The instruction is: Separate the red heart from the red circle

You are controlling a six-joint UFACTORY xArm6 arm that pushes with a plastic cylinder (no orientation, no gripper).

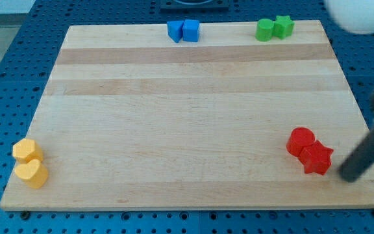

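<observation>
Here, my tip [349, 177] sits right of the touching red blocks [310, 151].

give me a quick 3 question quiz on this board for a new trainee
1. True or false: the red circle and the other red block touch each other.
2. Where is my tip? A) between the two red blocks B) at the view's right of the red pair, just apart from it C) beside the yellow pair
3. Fill in: the green blocks sit along the view's top edge, to the right of the ____ blocks.

Key: 1 true. 2 B. 3 blue; the blue blocks are the other pair at the top.
</observation>
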